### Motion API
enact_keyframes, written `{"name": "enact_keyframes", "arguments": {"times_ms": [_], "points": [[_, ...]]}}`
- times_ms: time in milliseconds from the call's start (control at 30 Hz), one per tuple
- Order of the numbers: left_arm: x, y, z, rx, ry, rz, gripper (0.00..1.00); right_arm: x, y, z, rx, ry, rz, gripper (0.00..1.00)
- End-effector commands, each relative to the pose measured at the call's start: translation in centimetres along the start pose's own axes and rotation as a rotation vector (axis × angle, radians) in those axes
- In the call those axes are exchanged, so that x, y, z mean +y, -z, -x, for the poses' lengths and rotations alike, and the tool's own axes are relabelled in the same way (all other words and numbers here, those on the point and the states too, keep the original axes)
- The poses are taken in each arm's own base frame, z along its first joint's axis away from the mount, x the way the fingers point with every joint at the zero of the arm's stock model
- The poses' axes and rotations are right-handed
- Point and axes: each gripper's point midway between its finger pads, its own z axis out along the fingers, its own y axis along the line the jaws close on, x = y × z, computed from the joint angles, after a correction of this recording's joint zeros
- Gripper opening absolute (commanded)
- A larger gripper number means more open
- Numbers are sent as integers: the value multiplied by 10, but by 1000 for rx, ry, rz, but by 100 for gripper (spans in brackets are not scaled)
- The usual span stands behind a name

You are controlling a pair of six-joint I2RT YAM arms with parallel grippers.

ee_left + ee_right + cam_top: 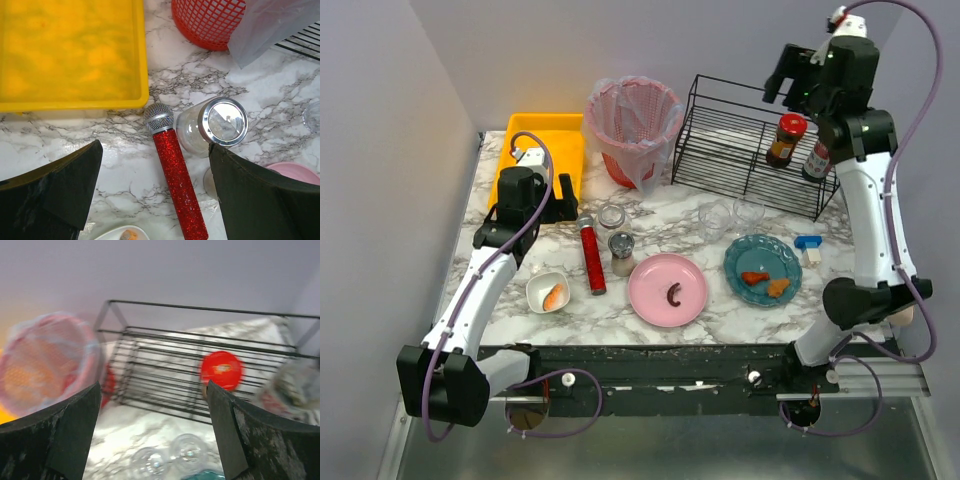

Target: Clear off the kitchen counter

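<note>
The kitchen counter is white marble with a dark front edge. It carries a red glitter microphone, a silver-lidded jar, a small shaker, a pink plate, a teal plate with food, a white bowl and two clear glasses. My left gripper is open and empty above the microphone's head, with the jar by its right finger. My right gripper is open and empty, high over the wire rack.
A yellow tray sits at the back left, with a red basket lined with a plastic bag beside it. The black wire rack holds a red-lidded bottle and another bottle. A small blue-and-white item lies at the right.
</note>
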Motion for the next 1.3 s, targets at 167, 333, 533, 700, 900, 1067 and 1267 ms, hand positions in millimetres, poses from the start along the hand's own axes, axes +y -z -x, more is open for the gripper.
{"name": "enact_keyframes", "arguments": {"times_ms": [167,333,533,700,900,1067,1267], "points": [[2,1,2,0,5,3,99,196,53,-120,197,194,461,93],[4,0,3,0,5,14,99,269,91,-226,383,247,654,93],[5,1,4,-4,5,14,99,299,123,-309,547,307,720,95],[8,1,3,-1,6,32,99,302,134,-340,642,269,766,100],[25,1,2,3,24,120,99,297,126,-368,674,280,707,100],[23,-1,1,7,37,99,99,293,112,-378,655,320,637,100],[24,-1,2,6,39,98,99,292,103,-387,664,348,600,100]]}}
